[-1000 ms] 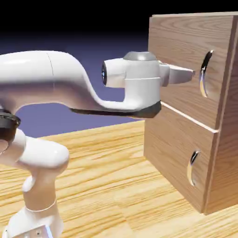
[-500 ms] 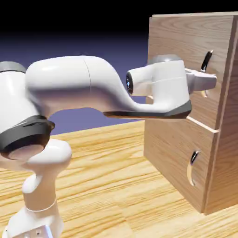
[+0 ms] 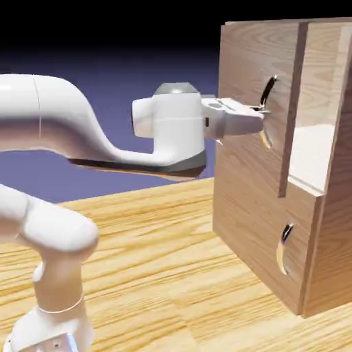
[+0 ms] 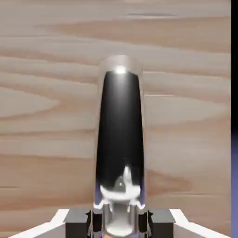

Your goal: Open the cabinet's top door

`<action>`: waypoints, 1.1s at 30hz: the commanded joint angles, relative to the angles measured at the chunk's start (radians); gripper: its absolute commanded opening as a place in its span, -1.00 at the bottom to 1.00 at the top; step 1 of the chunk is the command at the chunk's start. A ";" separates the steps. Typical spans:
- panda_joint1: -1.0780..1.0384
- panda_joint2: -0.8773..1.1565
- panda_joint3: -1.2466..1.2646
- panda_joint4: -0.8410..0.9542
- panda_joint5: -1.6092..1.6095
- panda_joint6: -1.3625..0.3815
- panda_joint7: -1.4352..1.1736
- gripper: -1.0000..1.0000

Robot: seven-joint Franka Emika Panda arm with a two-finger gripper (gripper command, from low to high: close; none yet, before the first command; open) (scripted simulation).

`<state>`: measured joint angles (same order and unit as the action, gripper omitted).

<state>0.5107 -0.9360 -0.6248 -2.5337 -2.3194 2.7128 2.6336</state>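
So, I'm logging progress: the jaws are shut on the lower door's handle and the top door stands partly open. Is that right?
Not quite. The gripper is shut on the top door's handle, not the lower one; the lower handle hangs untouched. The exterior view shows this, and the top door does stand partly open on the cabinet.

Backdrop (image 3: 137, 41) is plain, shading from near-black at top to blue-violet lower down. The table (image 3: 151, 275) is light wood (pronounced grain, evenly lit).
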 commanded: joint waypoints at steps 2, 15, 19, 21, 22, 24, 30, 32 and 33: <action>-0.063 -0.038 0.073 -0.057 0.076 -0.040 -0.031 -1.00; -0.250 -0.321 0.528 -0.317 0.632 -0.344 -0.243 -1.00; -0.240 -0.378 0.673 -0.344 0.801 -0.465 -0.286 -1.00; -0.231 -0.395 0.746 -0.348 0.879 -0.527 -0.300 -1.00; -0.226 -0.400 0.782 -0.347 0.917 -0.558 -0.305 -1.00; -0.218 -0.405 0.854 -0.340 0.990 -0.621 -0.313 -1.00; -0.212 -0.376 1.072 -0.281 1.193 -0.814 -0.317 -1.00; -0.222 -0.355 1.144 -0.247 1.256 -0.880 -0.314 -1.00; -0.230 -0.342 1.180 -0.228 1.286 -0.914 -0.312 -1.00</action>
<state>0.2802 -1.2781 0.5553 -2.7613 -1.0334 1.8002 2.3214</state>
